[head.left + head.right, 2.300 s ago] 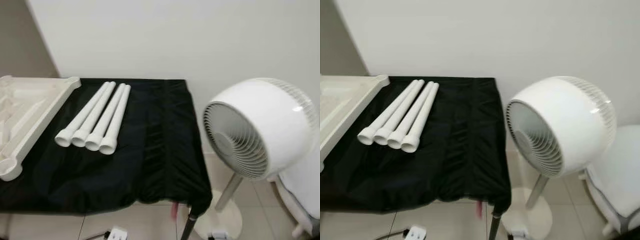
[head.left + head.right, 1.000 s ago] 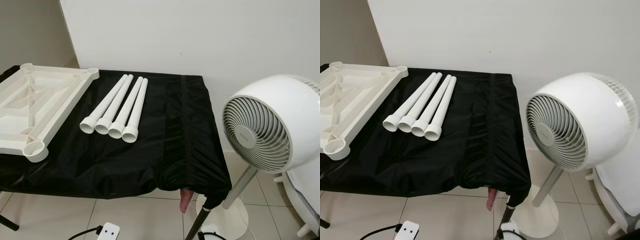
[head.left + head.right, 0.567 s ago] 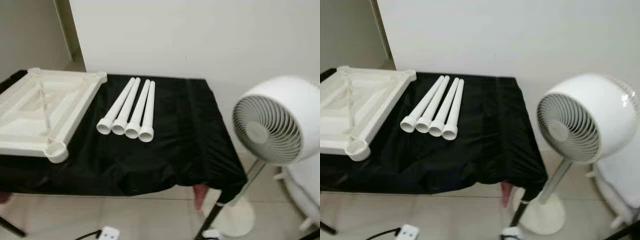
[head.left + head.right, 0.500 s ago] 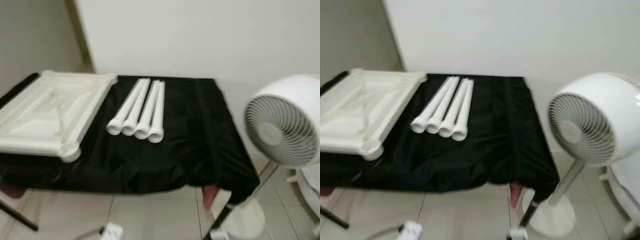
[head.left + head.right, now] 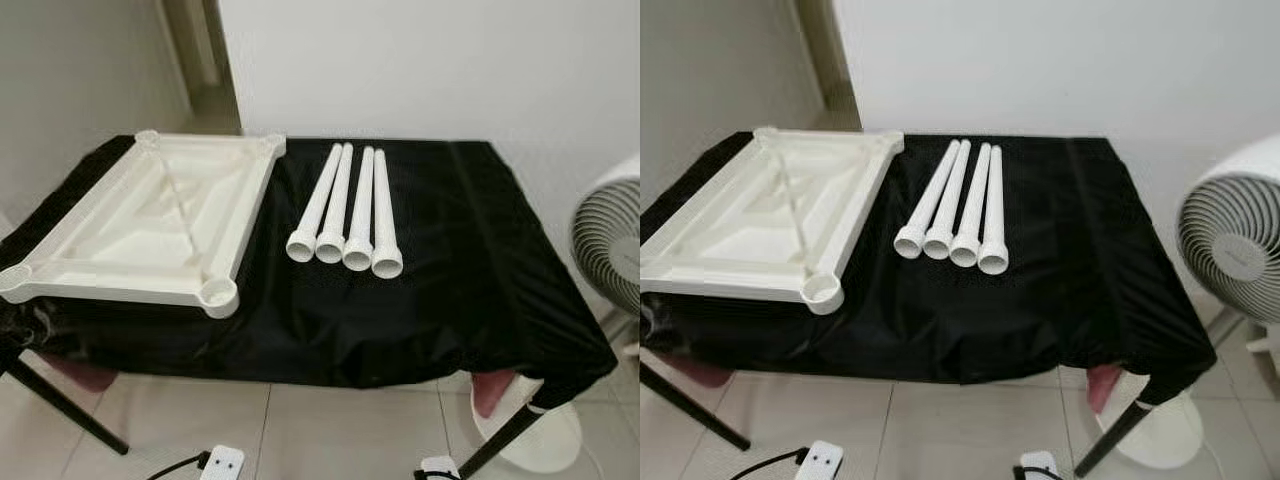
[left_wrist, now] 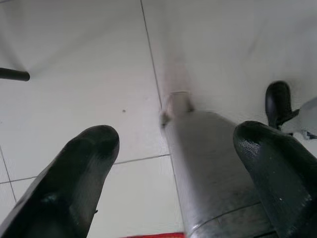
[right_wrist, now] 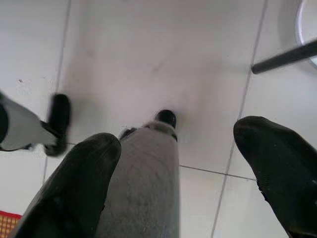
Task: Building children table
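A cream plastic tabletop (image 5: 150,225) lies upside down on the left of a black-covered table (image 5: 450,290), with round leg sockets at its corners. Several white tube legs (image 5: 347,212) lie side by side at the middle of the table, flared ends toward me. My left gripper (image 6: 173,163) hangs open over the tiled floor beside my grey leg, nothing between its fingers. My right gripper (image 7: 183,168) also hangs open above the floor tiles and holds nothing.
A white pedestal fan (image 5: 1230,250) stands to the right of the table, its base (image 5: 1160,430) on the floor. White pieces of my own gripper gear with black cables show above the tiles in front. A white wall runs behind the table.
The camera has swung left and pulled back: the table with tabletop and legs now sits centred and the fan has slid to the right edge. The parts have not moved.
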